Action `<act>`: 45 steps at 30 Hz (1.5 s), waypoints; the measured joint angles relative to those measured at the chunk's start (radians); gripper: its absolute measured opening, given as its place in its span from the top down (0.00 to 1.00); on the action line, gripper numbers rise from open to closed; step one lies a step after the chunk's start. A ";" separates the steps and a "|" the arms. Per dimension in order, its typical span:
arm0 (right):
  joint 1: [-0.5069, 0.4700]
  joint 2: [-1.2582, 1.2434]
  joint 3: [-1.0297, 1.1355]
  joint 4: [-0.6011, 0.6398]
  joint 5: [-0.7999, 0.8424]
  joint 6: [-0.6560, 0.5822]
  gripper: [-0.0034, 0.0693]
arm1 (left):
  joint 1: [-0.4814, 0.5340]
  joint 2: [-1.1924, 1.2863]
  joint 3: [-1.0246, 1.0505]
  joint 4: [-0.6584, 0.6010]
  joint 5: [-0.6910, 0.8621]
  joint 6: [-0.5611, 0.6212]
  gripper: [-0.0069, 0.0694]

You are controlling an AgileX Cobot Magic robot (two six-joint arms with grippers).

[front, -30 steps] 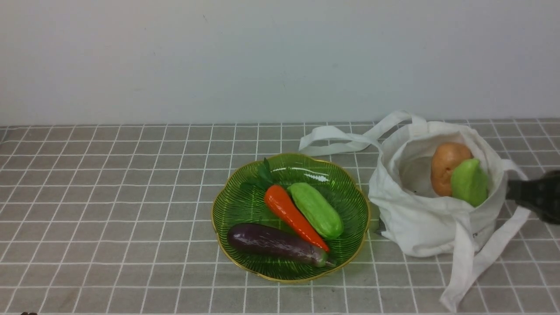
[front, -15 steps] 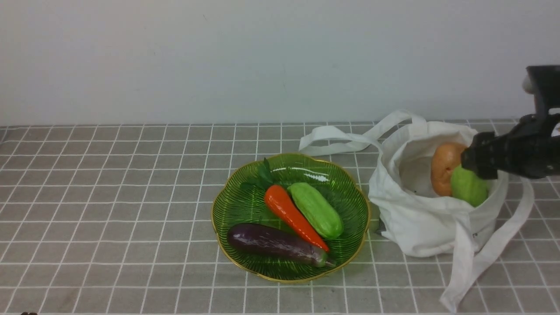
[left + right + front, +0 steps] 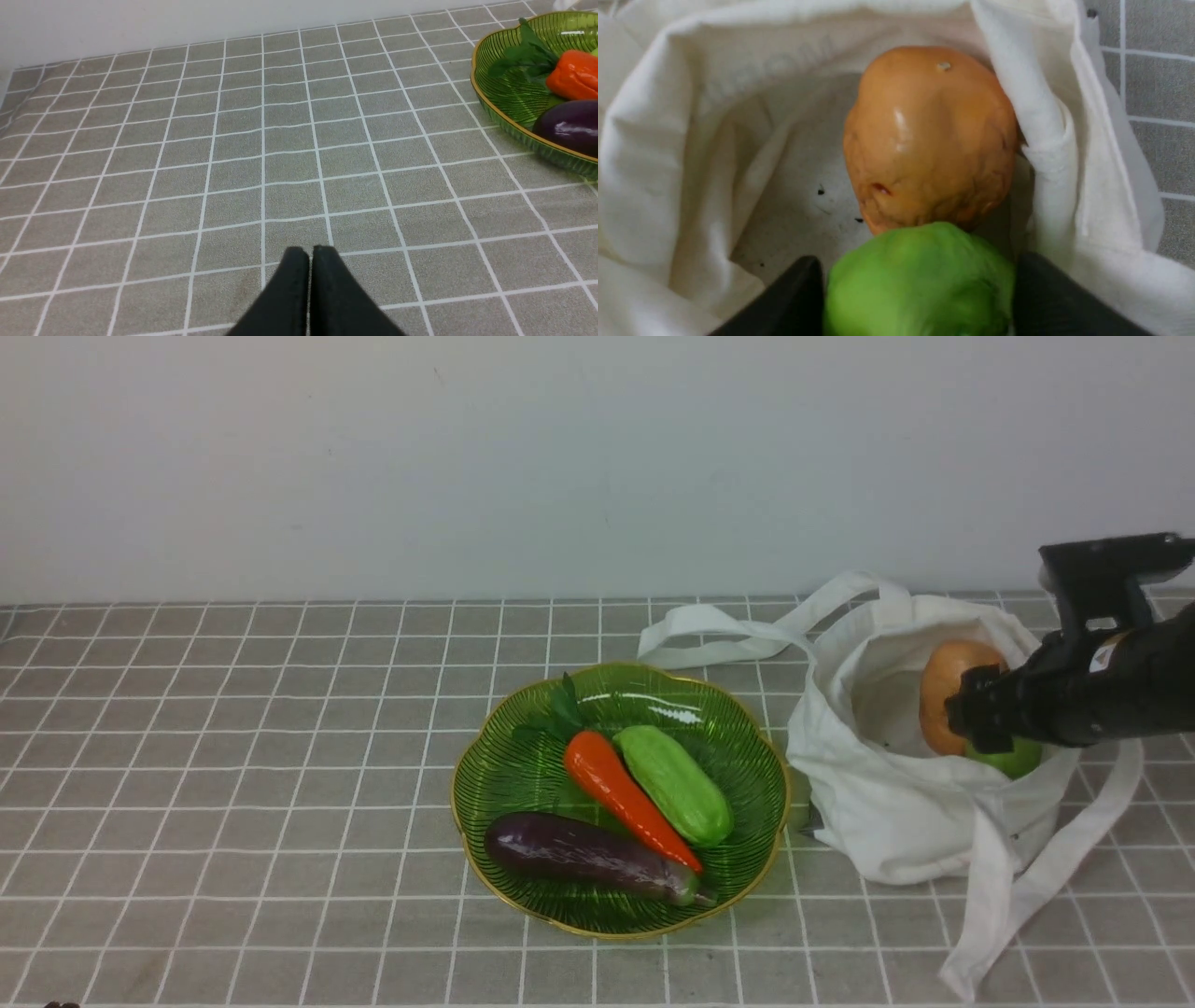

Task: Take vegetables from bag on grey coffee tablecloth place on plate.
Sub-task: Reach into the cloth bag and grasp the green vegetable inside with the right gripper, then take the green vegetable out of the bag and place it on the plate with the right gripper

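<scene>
Gourd [image 3: 920,289] sits in the bag [image 3: 887,821] against the potato [image 3: 929,135]. The right end effector [image 3: 917,275], arm stretched level from the right, grasps its sides. The left end effector [image 3: 310,254] hangs clenched over the tablecloth [image 3: 187,140].

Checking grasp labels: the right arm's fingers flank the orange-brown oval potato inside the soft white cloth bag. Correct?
No. The right arm's fingers flank the glossy pale green plastic gourd, not the orange-brown oval potato next to it, inside the soft white cloth bag. The right wrist view shows this.
</scene>
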 joint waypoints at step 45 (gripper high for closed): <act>0.575 0.106 -0.201 0.291 -0.124 -0.080 0.39 | 0.000 0.000 0.000 0.000 0.000 0.000 0.92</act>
